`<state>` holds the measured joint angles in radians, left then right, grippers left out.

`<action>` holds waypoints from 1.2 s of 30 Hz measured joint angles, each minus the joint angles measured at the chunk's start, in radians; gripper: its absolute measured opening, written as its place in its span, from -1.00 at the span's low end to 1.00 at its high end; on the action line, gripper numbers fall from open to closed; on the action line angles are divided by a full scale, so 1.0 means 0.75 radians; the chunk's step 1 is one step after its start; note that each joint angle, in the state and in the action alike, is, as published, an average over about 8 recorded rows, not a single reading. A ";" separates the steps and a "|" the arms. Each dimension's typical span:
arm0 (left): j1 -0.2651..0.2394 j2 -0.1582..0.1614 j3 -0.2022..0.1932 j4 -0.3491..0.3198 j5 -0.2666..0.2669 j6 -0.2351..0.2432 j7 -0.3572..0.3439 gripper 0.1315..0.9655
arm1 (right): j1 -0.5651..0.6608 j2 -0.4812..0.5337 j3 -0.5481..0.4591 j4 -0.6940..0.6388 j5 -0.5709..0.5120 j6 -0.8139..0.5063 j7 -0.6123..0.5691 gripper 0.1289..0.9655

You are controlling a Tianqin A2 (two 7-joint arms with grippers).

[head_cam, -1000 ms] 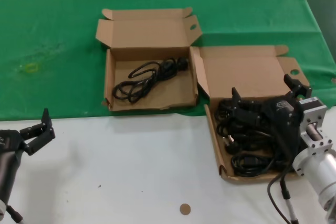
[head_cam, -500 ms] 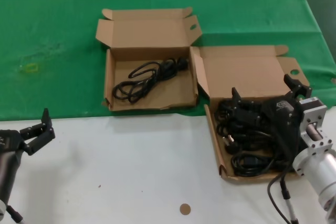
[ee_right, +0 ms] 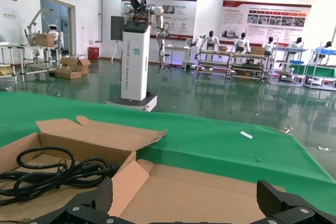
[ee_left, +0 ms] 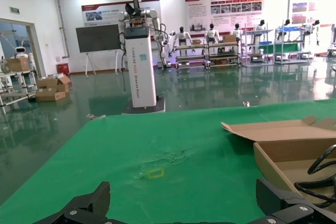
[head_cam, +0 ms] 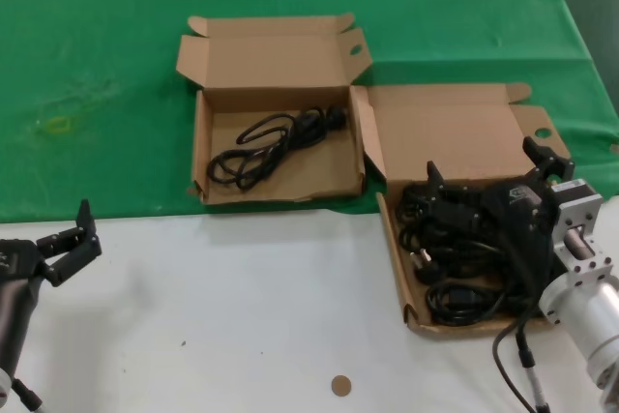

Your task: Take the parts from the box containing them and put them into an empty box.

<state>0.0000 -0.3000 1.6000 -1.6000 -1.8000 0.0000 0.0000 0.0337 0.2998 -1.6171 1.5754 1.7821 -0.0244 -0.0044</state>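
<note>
Nothing moved over the last second. Right gripper (head_cam: 484, 186) hung jaws open over the cords (head_cam: 455, 258) in the wider box (head_cam: 464, 128); one cord (head_cam: 276, 137) lay in the squarer box (head_cam: 208, 157). Left gripper (head_cam: 73, 239) sat parked, open. No grasp yet.

Head view: high, looking forward and down on the green cloth (head_cam: 97, 65) and both cardboard boxes. Left wrist view: low, level over the cloth toward the hall, box edge at right. Right wrist view: low, close above the box lid (ee_right: 210, 192). All three share the squarer box (head_cam: 276, 152) holding one cord (ee_right: 47, 174).
</note>
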 joint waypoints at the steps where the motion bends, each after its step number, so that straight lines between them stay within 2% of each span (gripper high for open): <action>1: 0.000 0.000 0.000 0.000 0.000 0.000 0.000 1.00 | 0.000 0.000 0.000 0.000 0.000 0.000 0.000 1.00; 36: 0.000 0.000 0.000 0.000 0.000 0.000 0.000 1.00 | 0.000 0.000 0.000 0.000 0.000 0.000 0.000 1.00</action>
<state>0.0000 -0.3000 1.6000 -1.6000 -1.8000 0.0000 0.0000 0.0337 0.2998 -1.6171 1.5754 1.7821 -0.0244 -0.0044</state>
